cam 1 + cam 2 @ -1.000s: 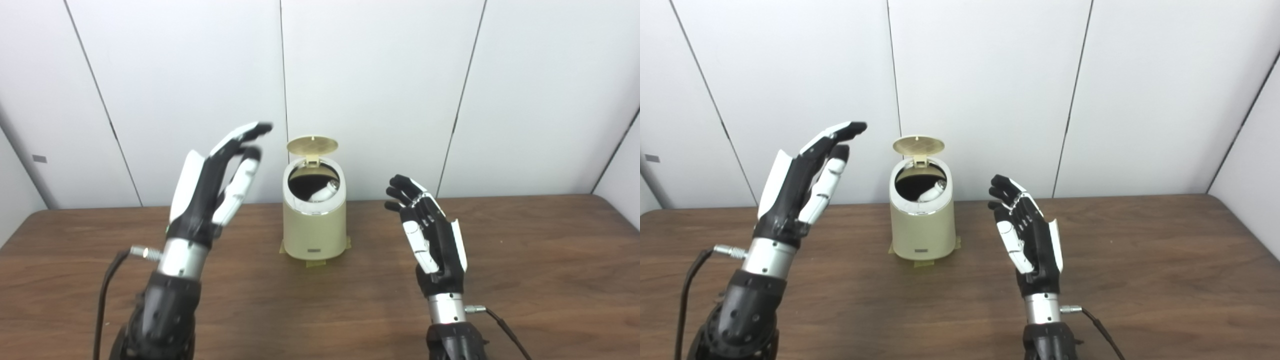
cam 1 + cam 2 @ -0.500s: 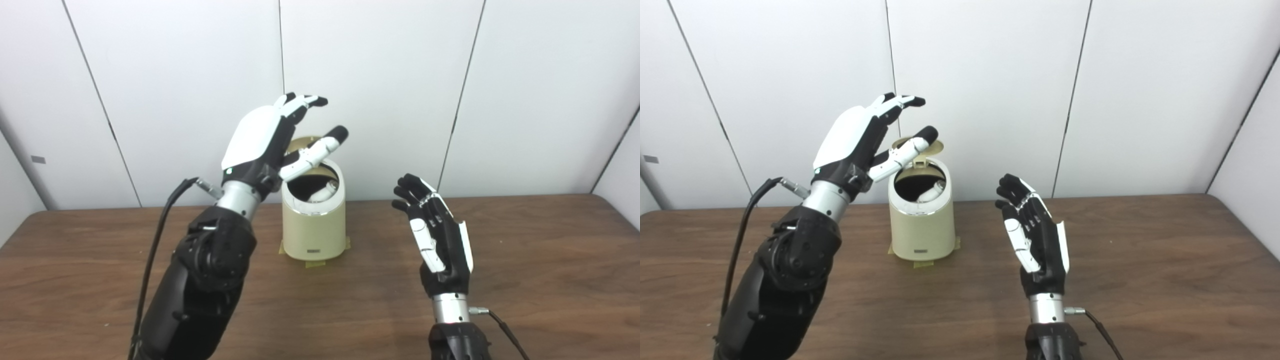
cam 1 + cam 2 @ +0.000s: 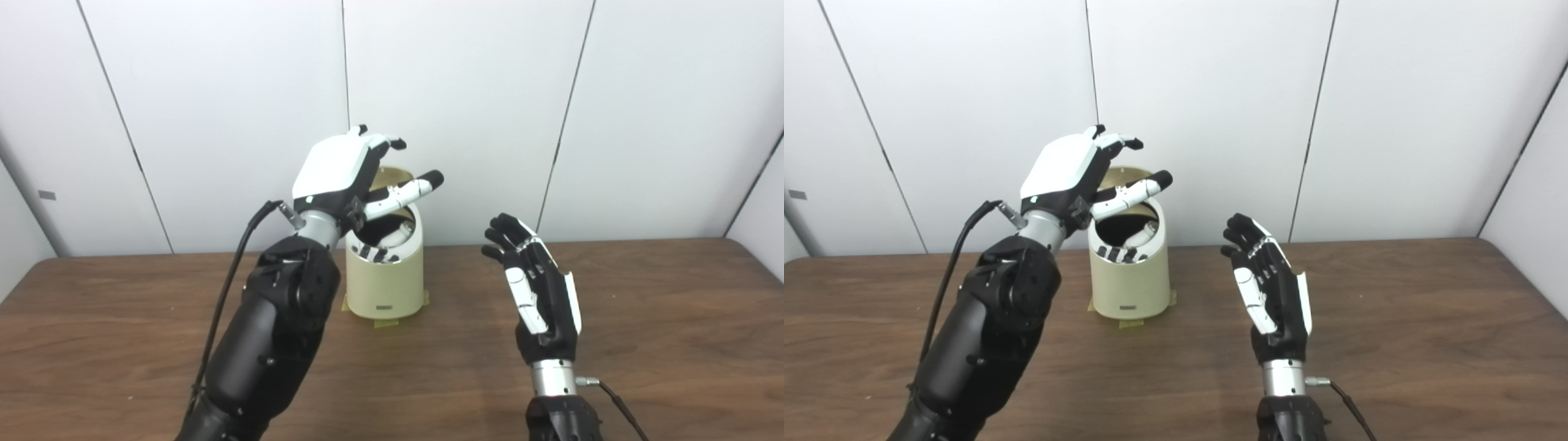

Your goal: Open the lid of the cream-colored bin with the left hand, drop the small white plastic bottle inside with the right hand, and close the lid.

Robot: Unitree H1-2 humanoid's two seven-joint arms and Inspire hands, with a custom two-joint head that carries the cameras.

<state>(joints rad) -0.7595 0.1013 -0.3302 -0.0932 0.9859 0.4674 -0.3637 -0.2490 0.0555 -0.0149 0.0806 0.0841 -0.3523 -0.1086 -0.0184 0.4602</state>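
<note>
Left robot hand [image 3: 343, 171]: you are hovering it, fingers spread and empty, above the bin's mouth, just in front of the raised lid [image 3: 392, 176].
Bottle [image 3: 401, 233]: lying inside the bin [image 3: 384, 275].
Right robot hand [image 3: 539, 288]: waiting open, right of the bin.

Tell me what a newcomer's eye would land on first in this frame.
The left hand, open, hangs over the open cream bin at the middle of the table, in front of the raised lid. A white bottle shows inside the bin's dark mouth. The right hand, open and empty, is raised to the bin's right.
</note>
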